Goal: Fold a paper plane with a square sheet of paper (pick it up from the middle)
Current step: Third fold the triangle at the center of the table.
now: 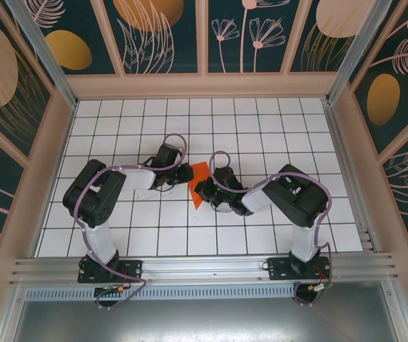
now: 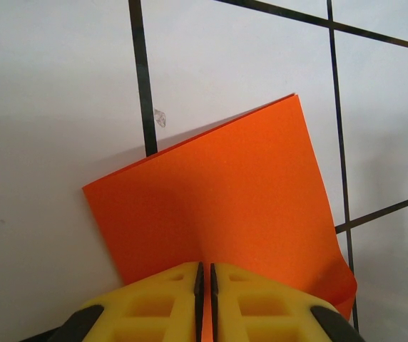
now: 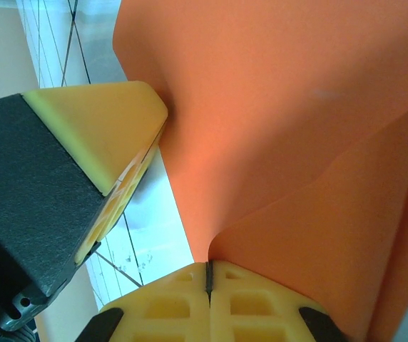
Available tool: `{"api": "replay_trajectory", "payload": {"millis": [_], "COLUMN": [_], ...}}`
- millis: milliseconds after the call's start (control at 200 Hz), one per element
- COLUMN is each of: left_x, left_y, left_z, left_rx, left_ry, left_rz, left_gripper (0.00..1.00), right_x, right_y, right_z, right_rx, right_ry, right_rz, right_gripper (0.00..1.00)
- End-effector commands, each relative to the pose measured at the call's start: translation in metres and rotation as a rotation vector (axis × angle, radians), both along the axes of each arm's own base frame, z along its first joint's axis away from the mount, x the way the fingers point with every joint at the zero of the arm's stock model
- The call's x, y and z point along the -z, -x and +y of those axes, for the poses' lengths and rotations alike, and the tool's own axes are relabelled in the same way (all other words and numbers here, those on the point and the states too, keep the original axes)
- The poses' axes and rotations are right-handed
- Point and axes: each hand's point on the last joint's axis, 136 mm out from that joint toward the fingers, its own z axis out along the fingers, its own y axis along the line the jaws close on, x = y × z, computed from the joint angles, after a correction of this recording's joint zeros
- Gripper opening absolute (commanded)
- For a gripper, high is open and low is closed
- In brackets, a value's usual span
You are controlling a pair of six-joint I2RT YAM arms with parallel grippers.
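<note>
One pinch on one sheet. At the left gripper [image 2: 204, 274]: slightly open, yellow pads [image 2: 161, 285] at the near edge of the square sheet of paper [image 2: 225, 199], with barely a slit between them and a sliver of orange showing in it. At the right gripper [image 3: 207, 274]: closed, nipping the same paper just where a curl begins. Gripped from one side, most likely, to keep the sheet lifted and controlled between the arms for creasing or turning, rather than left limp on the table [image 2: 47, 107].

Ahead of the left gripper, fanning out and away: thin, matte, bright orange-red paper, straight-edged and sharp-cornered. Along the far edge, a faint second line, as if doubled over; cannot tell for certain. At the corner low and to the right, a soft downward bend.

Ahead of the right gripper: bowed into a smooth saddle, with no hard crease to be seen there, rising past a blocky yellow fingertip [image 3: 111, 121] up and to the left, presumably the other arm's.

Beyond the paper: glossy white tiles ruled with dark grid lines.

Judged early in the folding, with nothing dart-like yet
</note>
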Motion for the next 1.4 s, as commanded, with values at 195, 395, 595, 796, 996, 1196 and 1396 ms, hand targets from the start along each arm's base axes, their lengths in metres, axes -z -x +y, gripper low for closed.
{"api": "replay_trajectory", "payload": {"millis": [195,395,595,796,996,1196,1396], "left_x": [0.004,-0.031,-0.05,-0.049,-0.044,-0.046,-0.042], "left_y": [0.003,-0.014,-0.011,0.005,0.017,0.024,0.035], "left_z": [0.011,0.037,0.037,0.024,0.027,0.024,0.013], "left_rx": [-0.051,-0.19,-0.179,-0.117,-0.11,-0.09,-0.04], "left_ry": [-0.052,-0.042,0.056,0.148,0.155,0.194,0.233], "left_rz": [0.034,-0.019,-0.036,-0.008,0.003,0.008,0.025], "left_gripper": [0.21,0.31,0.29,0.21,0.22,0.22,0.14], "right_x": [0.014,0.014,0.008,0.002,0.0,0.002,0.004], "right_y": [0.002,0.003,0.003,0.002,0.003,0.004,0.004], "right_z": [-0.004,-0.005,-0.005,-0.004,-0.006,-0.008,-0.01], "right_rx": [-0.002,-0.004,-0.007,-0.011,-0.011,-0.005,0.002], "right_ry": [0.062,0.066,0.058,0.048,0.043,0.049,0.06], "right_rz": [0.034,0.034,0.02,0.001,-0.007,-0.002,0.003], "right_gripper": [0.09,0.21,0.25,0.24,0.34,0.28,0.06]}}
